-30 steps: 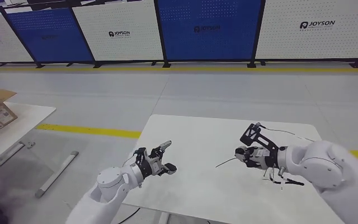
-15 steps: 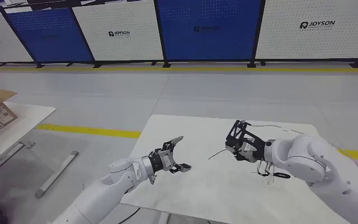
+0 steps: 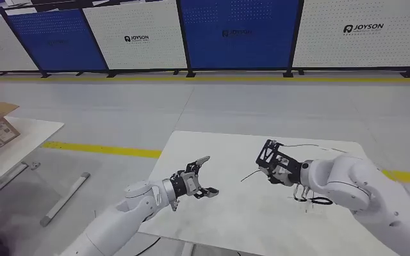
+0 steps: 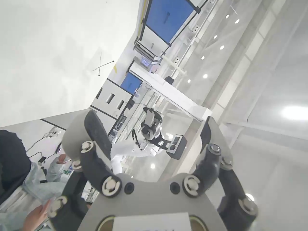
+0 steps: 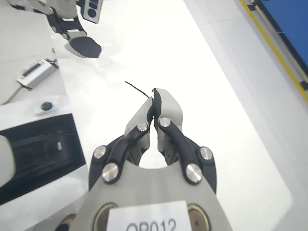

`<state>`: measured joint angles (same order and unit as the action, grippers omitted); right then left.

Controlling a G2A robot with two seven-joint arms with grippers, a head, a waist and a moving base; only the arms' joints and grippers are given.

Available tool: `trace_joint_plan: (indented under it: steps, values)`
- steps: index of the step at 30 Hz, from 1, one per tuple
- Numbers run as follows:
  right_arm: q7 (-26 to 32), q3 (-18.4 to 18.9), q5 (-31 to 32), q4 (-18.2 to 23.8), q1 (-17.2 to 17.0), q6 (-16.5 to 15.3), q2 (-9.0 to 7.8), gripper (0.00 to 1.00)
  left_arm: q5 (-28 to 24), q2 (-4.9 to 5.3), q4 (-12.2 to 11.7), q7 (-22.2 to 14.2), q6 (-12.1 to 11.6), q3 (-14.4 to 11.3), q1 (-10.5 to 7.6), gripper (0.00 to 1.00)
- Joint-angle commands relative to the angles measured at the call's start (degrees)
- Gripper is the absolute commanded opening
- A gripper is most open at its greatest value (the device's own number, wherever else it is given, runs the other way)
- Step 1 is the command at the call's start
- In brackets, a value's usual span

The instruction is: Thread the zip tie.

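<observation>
Both arms have drawn toward the middle since a second ago. The left gripper [image 3: 207, 175] has slid right from the near-left edge of the table [image 3: 211, 144]. The right gripper [image 3: 262, 169] has shifted left and a little up the frame, carrying the tie [image 3: 250, 175] along. Over the last half second hardly anything shifts.

At lower centre of the top view, the left gripper hangs over the table with its two fingers spread wide and nothing between them. Its wrist view shows the gripper [image 4: 150, 126] as grey metal fingers with black rubbery pads and black links pinned by round silver screws. One flat black pad [image 5: 83, 46] shows at the upper left of the right wrist view.

Right of centre and level with it, the right gripper [image 5: 154, 97] is pinched tight on the one tie [image 5: 136, 88], a thin black plastic strip. A short, slightly curved length sticks out past the fingertips toward the left gripper, well apart from it. In the top view it slants down-left.

The table is white and smooth, with rounded corners. Farther along it, two more thin dark strips [image 4: 102, 64] lie crossed in an X.

Beyond, the grey floor [image 3: 256, 109] carries a yellow line [image 3: 102, 149]. Two blue perforated panels [image 3: 240, 32] stand along the top edge, alternating with white ones.
</observation>
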<state>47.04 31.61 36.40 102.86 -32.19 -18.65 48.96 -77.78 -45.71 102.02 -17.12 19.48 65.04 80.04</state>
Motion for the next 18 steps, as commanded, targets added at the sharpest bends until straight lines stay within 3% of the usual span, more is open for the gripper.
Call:
trace_joint_plan:
  steps: [1, 5, 18]
  values:
    - [0.0, -0.7, 3.9, 0.7, 0.6, -0.8, 0.54, 0.00, 0.0, 0.00, 0.0, 0.0, 0.0, 0.0, 0.00, 1.00]
    - [-6.4, -3.3, 5.8, 0.1, 1.3, -0.8, 1.93, 0.00, 0.0, 0.00, 0.0, 0.0, 0.0, 0.0, 0.00, 1.00]
    - [-6.4, -3.3, 5.8, 0.1, 1.3, -0.8, 1.93, 0.00, 0.0, 0.00, 0.0, 0.0, 0.0, 0.0, 0.00, 1.00]
